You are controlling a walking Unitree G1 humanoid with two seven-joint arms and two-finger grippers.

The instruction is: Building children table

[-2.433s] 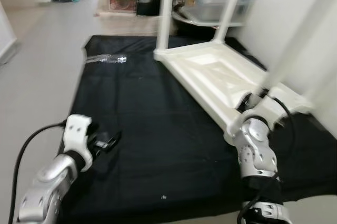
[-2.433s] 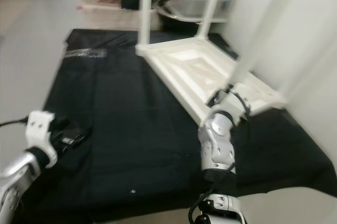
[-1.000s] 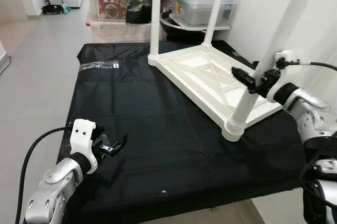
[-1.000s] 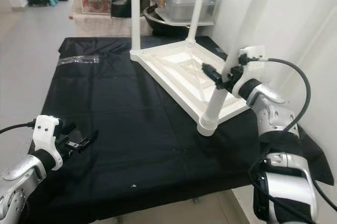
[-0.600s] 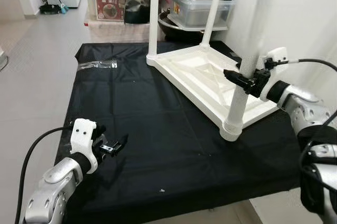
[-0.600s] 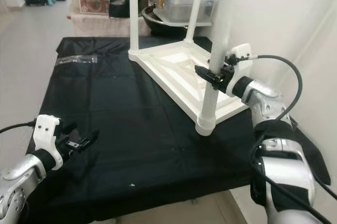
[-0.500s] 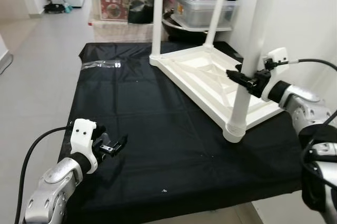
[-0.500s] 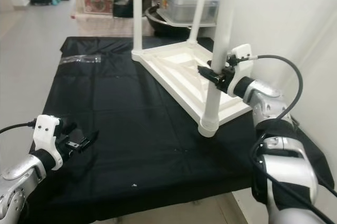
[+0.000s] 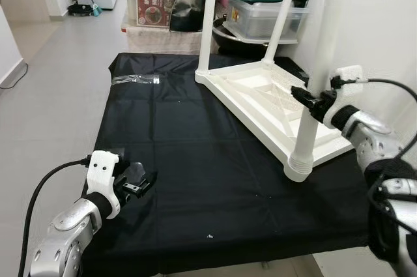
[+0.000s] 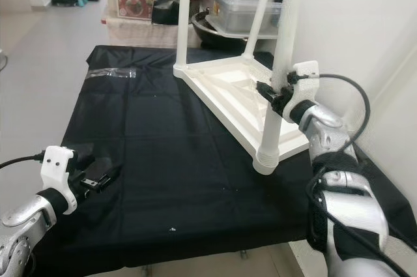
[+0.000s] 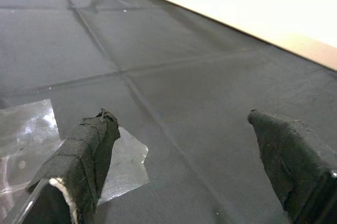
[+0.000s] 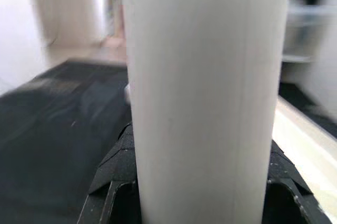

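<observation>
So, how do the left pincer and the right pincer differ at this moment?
The left pincer is open and holds nothing; the right pincer is shut on the white table leg. The left pincer hovers low over the black cloth; the right pincer is raised beside the upturned table top. Both have black fingers.

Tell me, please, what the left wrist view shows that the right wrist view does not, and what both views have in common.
Left wrist view: the left gripper open, its two black fingers wide apart beside some clear tape, and the edge of the upturned white plastic tabletop.

Right wrist view: a thick white plastic table leg up close, with the right gripper closed around it, one finger on each side.

Both: the black cloth spread under the work.
</observation>
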